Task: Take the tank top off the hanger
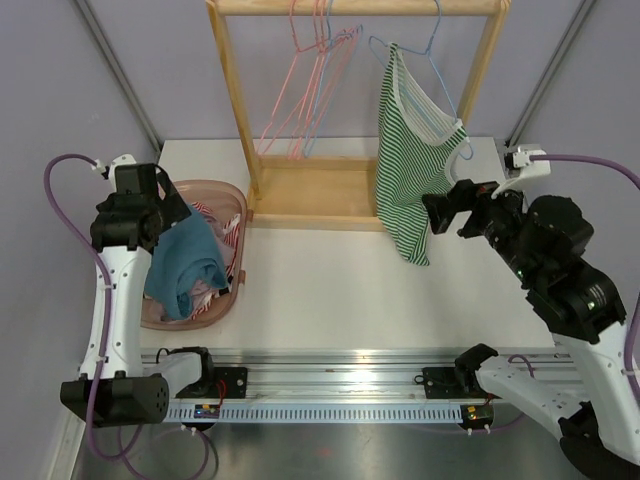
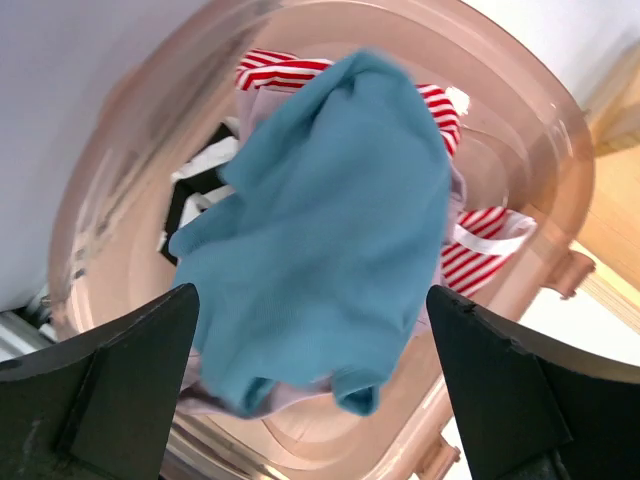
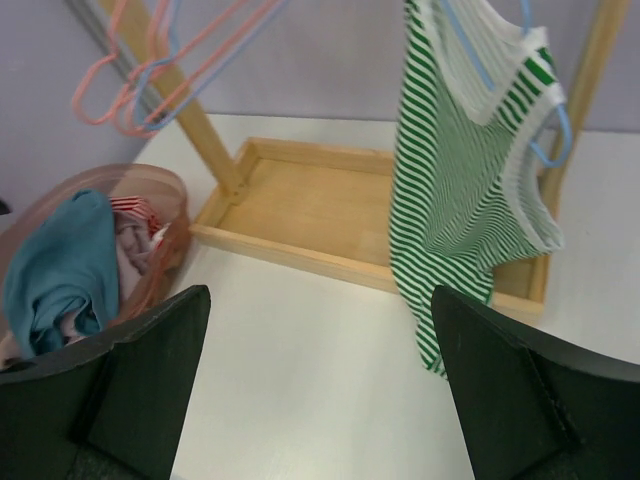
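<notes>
White tabletop (image 1: pixel 330 290), tank top (image 1: pixel 408 170) on its blue hanger (image 1: pixel 437 40) at one o'clock: approach step, right gripper (image 1: pixel 445 213) spread beside it, left gripper (image 1: pixel 172 208) spread over the nine-o'clock basket (image 1: pixel 236 200); next, probably pinch fabric.

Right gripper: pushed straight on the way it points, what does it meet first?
Probably the tank top: its lower part hangs just ahead of the right gripper, toward one of the fingers. The centre line runs on to the wooden base of the rack. Depth is unclear.
</notes>
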You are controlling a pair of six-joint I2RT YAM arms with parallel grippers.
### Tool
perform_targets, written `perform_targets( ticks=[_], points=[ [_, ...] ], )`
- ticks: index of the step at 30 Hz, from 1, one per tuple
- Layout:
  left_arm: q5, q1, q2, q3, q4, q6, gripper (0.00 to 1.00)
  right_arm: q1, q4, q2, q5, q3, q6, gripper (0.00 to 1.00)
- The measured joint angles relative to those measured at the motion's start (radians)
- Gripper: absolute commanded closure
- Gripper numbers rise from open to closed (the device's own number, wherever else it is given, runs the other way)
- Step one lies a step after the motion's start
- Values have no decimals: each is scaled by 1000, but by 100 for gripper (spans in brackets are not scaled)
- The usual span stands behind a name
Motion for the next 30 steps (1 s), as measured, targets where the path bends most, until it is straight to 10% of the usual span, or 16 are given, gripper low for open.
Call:
perform_targets(
  ticks=[8, 15, 30],
  points=[
    [142, -15, -5, 0, 13, 20, 1, 0, -82, 164, 266, 100, 6, 1],
    [245, -275, -70, -30, 58, 61, 1, -3, -91, 287, 387, 229, -60, 1],
    [326, -712, -184, -280, 195, 60, 1, -264, -161, 869, 138, 883, -197, 10]
  ],
)
